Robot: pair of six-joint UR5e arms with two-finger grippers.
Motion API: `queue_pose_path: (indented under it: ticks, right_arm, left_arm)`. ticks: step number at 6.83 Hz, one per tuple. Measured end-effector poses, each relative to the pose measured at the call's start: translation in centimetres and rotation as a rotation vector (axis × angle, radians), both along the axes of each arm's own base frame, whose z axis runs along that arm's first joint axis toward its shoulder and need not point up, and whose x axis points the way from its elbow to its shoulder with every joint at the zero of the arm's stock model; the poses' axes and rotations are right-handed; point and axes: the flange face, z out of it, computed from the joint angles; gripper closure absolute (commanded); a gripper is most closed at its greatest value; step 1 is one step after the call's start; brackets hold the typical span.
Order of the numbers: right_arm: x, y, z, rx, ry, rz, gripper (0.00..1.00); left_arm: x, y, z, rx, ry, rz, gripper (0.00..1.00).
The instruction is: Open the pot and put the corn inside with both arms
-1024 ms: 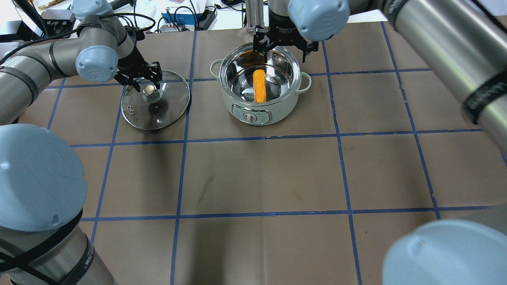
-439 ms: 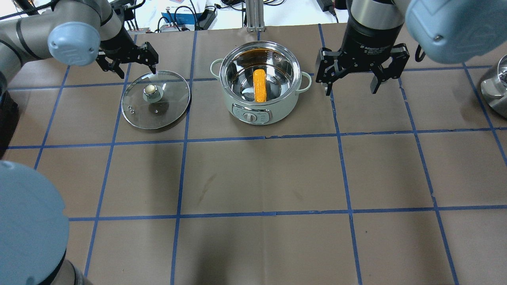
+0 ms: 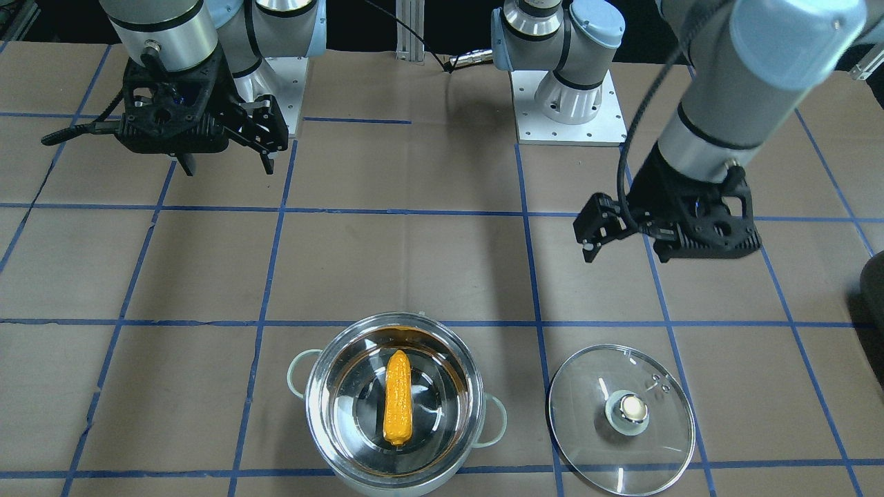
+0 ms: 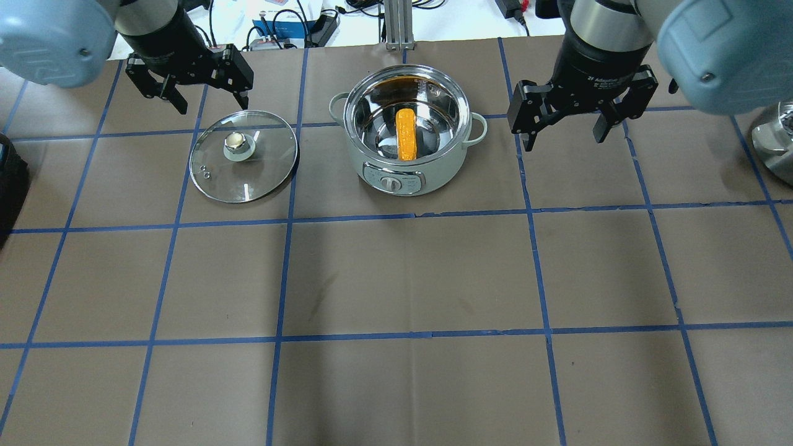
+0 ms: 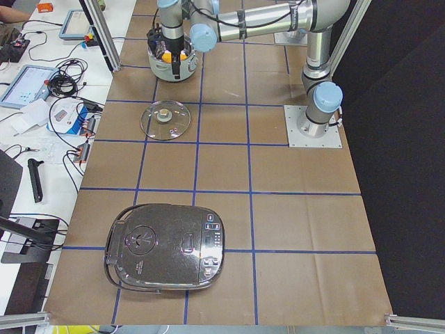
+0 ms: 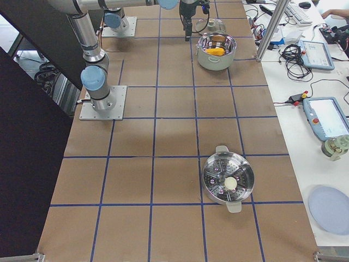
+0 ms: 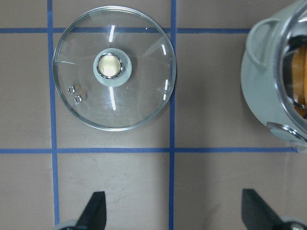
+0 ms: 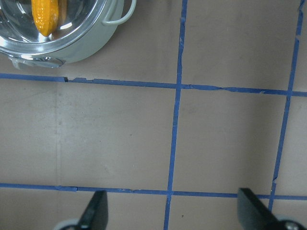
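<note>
The pot (image 4: 396, 176) stands open at the table's far middle, at the near middle in the front view (image 3: 319, 407). The corn (image 4: 406, 135) lies inside it on the bottom (image 3: 398, 407). The glass lid (image 4: 263, 170) lies flat on the table to the pot's left, knob up (image 3: 587, 414). My left gripper (image 4: 212, 99) is open and empty, raised beyond the lid's far edge (image 3: 627, 252). My right gripper (image 4: 562, 141) is open and empty, raised to the right of the pot (image 3: 228, 168). The left wrist view shows the lid (image 7: 139, 96) and the pot's side (image 7: 259, 96). The right wrist view shows the pot (image 8: 86, 48) and the corn (image 8: 44, 14).
A black rice cooker (image 5: 167, 250) sits far out on my left. A steel steamer pot (image 6: 228, 180) sits far out on my right and shows at the overhead view's right edge (image 4: 774, 142). Cables and boxes (image 4: 291, 25) lie beyond the table's far edge.
My left gripper rose off the lid's knob and drew back behind the lid. My right gripper moved from over the pot's far rim out to the pot's right. The corn and lid stayed put.
</note>
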Motion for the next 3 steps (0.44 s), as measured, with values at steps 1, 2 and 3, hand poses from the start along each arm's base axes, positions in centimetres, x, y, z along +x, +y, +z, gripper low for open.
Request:
queue_pose_path:
  ticks: [1, 2, 3]
  right_arm:
    - [-0.1, -0.1, 0.2, -0.014, 0.000, -0.003, 0.00]
    - [-0.1, -0.1, 0.5, -0.022, 0.002, -0.004, 0.00]
    - [-0.1, -0.1, 0.6, -0.026, 0.006, -0.004, 0.00]
  left_arm:
    - [-0.9, 2.2, 0.7, 0.015, 0.001, -0.017, 0.00]
    - [-1.2, 3.7, 1.0, 0.020, 0.002, -0.025, 0.00]
    - [-1.2, 4.4, 1.0, 0.022, 0.002, -0.028, 0.00]
